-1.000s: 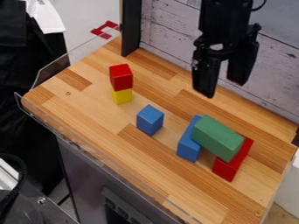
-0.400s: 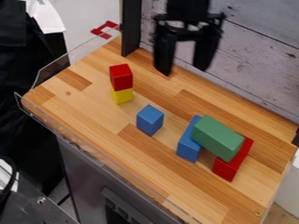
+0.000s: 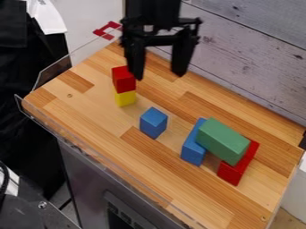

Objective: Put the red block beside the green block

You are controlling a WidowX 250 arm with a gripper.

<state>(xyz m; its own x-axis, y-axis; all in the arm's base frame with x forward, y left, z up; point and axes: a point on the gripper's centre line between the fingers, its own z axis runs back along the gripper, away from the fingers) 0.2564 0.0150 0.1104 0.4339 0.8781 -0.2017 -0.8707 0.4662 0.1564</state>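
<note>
The black gripper (image 3: pixel 159 75) has been carried across the back of the wooden top (image 3: pixel 90 103), from the view's right towards its left, and is now held high near the red cube (image 3: pixel 124 80). Its fingers are spread wide, with nothing gripped between them. By this the red cube seems to be singled out as the block to be moved; it is stacked on the yellow block (image 3: pixel 125 98), well apart from the green block (image 3: pixel 223 141). No block has been shifted, so the placing is still to be done.

Six blocks are counted: two red — the cube and the long red block (image 3: pixel 234 172); two blue — the blue cube (image 3: pixel 154 123) and the long blue block (image 3: pixel 192 150); one yellow; and one green, laid across both long ones.
</note>
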